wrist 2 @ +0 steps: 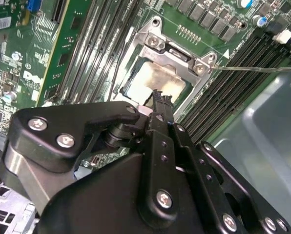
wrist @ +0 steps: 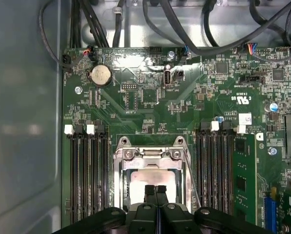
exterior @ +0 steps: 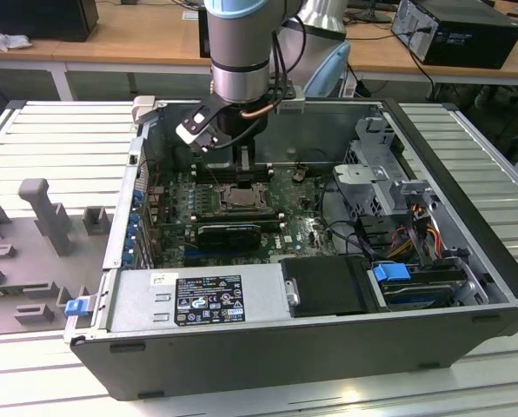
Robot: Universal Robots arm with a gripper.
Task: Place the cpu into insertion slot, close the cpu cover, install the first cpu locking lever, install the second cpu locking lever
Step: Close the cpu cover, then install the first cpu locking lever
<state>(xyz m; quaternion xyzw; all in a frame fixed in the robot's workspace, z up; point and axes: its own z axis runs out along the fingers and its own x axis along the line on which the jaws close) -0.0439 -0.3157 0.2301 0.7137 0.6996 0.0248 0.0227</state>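
Note:
The cpu lies in the insertion slot on the green motherboard, its pale metal top showing through the window of the cpu cover. The silver cover lies flat over the chip. My gripper hangs just above the chip's near edge, its two black fingers pressed together with nothing between them. In the exterior view the gripper reaches down into the open case right over the slot. A thin locking lever sticks out sideways from the socket's corner, and its wire runs along the socket's side.
Long black memory slots flank the socket on both sides. A memory module stands just in front of it. Cables loop over the board's edge. Drive cage and power supply fill the case's other parts.

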